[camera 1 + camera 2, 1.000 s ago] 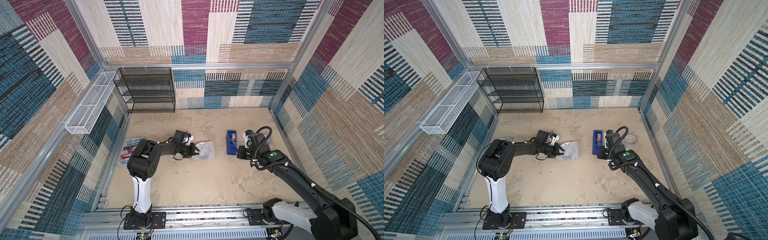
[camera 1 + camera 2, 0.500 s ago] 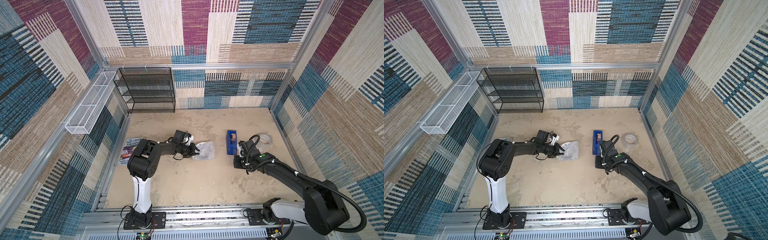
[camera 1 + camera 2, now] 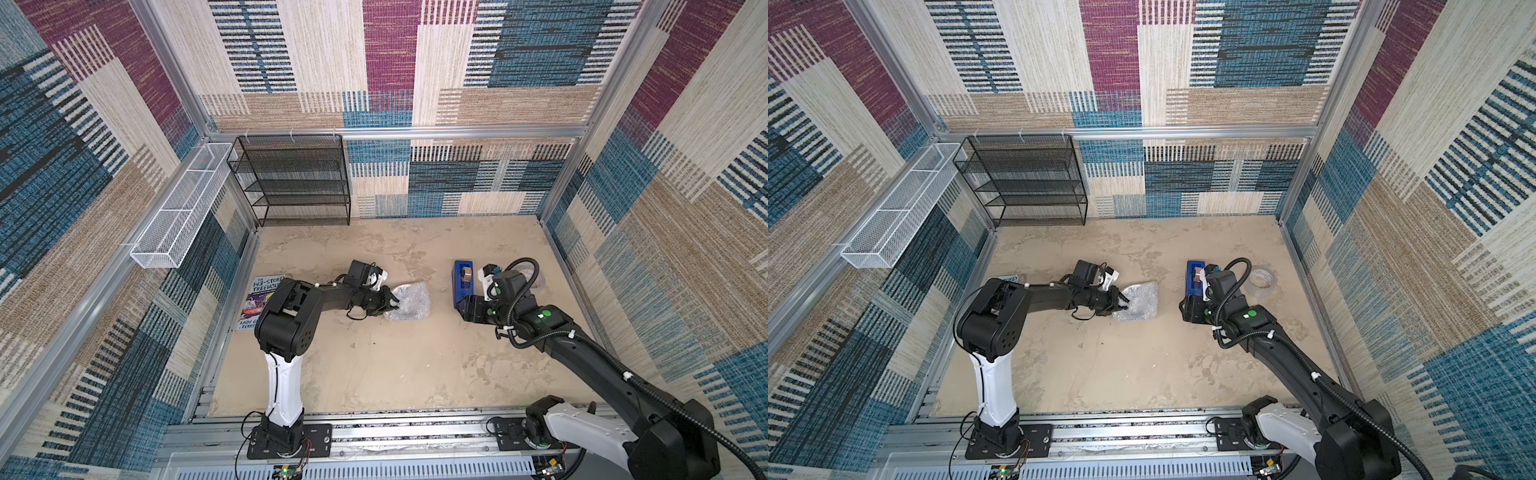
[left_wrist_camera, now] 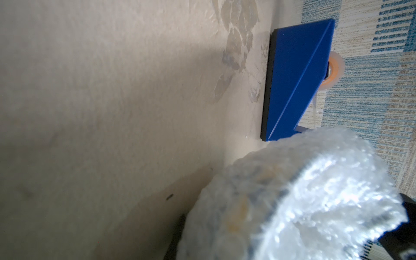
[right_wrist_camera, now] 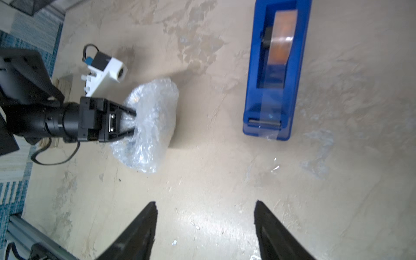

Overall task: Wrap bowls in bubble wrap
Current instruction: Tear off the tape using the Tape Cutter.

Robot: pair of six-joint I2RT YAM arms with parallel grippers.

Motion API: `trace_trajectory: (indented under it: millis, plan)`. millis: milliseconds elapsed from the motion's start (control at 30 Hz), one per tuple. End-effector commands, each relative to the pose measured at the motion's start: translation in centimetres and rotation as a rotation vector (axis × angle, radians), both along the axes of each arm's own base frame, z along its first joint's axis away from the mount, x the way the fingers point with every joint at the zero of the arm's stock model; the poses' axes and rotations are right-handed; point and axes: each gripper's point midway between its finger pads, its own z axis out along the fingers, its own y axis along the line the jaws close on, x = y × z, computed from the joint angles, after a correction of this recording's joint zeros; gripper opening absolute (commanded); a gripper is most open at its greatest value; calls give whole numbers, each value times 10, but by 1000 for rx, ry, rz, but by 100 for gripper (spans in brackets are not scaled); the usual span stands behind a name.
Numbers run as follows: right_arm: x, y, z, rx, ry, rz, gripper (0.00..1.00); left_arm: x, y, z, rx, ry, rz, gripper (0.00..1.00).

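- Presently, the left fingers [image 5: 127, 108] are closed on the gathered edge of the bubble wrap [image 5: 153, 121], which is bunched on the bench [image 5: 225, 180].
- The bowl [image 4: 245, 198] is only dimly made out inside that bundle.
- The tape dispenser [image 5: 276, 67] is stood apart, untouched.
- The right fingers [image 5: 139, 229] are held wide apart and empty near it. Sealing is judged the step in hand, so a tape strip needs pulling next.

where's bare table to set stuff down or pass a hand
Bare: the near table in front of the bubble wrap, and the far strip between black rack and tape dispenser. Crowded: around the dispenser, right gripper, tape roll.
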Motion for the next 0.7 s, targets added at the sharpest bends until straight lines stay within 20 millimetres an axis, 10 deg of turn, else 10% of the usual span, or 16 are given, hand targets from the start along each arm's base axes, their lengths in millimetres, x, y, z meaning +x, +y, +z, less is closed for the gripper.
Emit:
trace_trajectory:
  millis: [0,667]
  plan:
    - [17,-5,-8,102,-57,14,60,-12,20,-28,140,86,54,0]
    - [28,-25,-59,284,-190,48,62,-14,15,-27,132,85,42,0]
